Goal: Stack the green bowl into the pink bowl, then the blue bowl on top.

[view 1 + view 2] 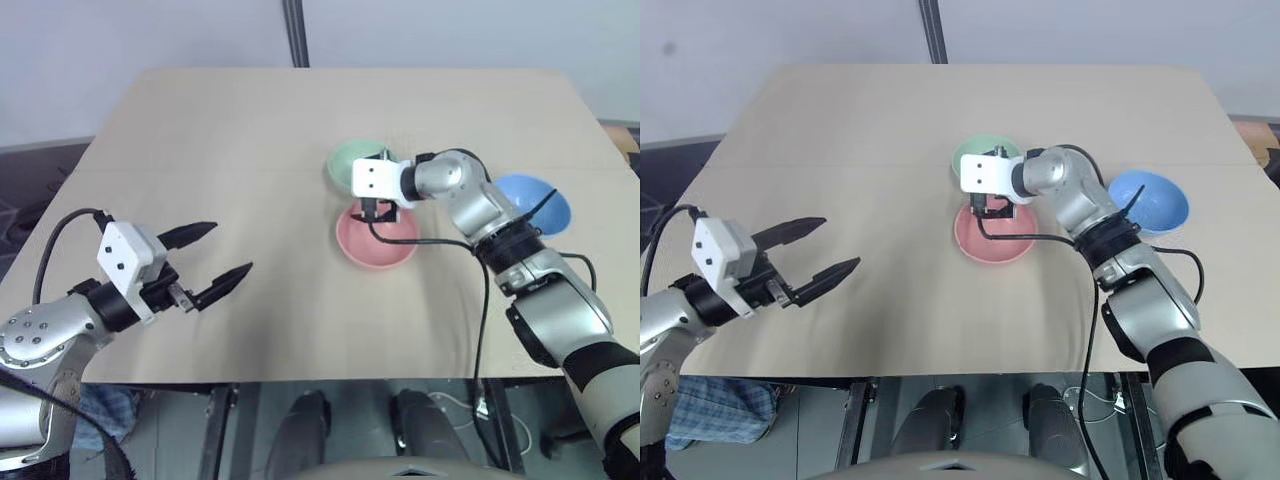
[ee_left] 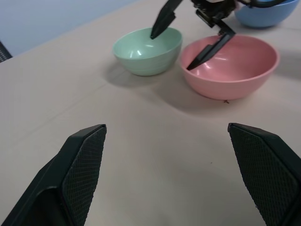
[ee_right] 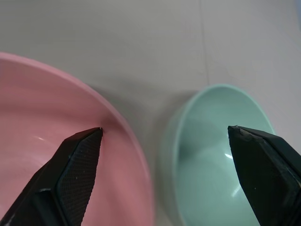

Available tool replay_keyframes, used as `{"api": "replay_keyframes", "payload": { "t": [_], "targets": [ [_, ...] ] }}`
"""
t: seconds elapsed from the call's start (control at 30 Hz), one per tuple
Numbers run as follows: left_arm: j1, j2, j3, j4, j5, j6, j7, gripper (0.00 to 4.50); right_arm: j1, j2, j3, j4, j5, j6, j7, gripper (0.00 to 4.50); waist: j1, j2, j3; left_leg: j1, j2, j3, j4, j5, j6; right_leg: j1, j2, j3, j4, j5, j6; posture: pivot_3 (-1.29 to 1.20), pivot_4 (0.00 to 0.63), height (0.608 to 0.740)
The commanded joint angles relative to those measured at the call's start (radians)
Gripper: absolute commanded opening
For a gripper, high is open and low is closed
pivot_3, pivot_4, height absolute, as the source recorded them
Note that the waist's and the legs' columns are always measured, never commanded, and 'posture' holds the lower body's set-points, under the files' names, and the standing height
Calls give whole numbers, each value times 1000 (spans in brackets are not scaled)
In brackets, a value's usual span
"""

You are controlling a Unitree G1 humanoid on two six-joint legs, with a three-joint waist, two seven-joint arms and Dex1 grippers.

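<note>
Left eye view: a bare tan tabletop (image 1: 250, 140) carries all three bowls, with a pale wall and a dark post (image 1: 293, 30) behind it; no writing or labels can be read. The right gripper (image 2: 188, 40) has its fingers spread wide, one over the green bowl (image 2: 146, 49), the other over the pink bowl (image 2: 235, 61), which stand just beside each other. The blue bowl (image 1: 540, 203) sits apart, beyond that arm. The left gripper (image 1: 212, 262), fingers also apart, hovers well short of the bowls, holding nothing.

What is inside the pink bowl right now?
No bowl yet: the pink bowl looks empty, with one finger of the open right gripper over it. The arm covers part of it from above.
</note>
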Motion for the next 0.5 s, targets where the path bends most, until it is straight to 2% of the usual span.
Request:
{"api": "replay_keyframes", "payload": {
  "t": [0.03, 0.2, 0.5],
  "targets": [
    [-10, 16, 6, -4, 0, -23, -3, 4372, -39, 9, -4, 21, -21, 25, -7, 4500, -1, 0, 0, 0, 0, 0, 0, 0, 0, 0, 0, 0, 0, 0, 0, 0, 150, 740],
    [-18, 17, -3, -10, -1, -19, 2, 4372, -59, -6, -47, -9, 39, 55, 100, 4500, -3, 0, 0, 0, 0, 0, 0, 0, 0, 0, 0, 0, 0, 0, 0, 0, 150, 740],
    [-27, 11, -23, -3, 6, -26, 4, 4372, -94, 15, -133, -90, 163, 264, 203, 4500, -9, 0, 0, 0, 0, 0, -1, 0, 0, -1, 0, 0, 0, 0, 0, 0, 150, 740]
  ]
}}
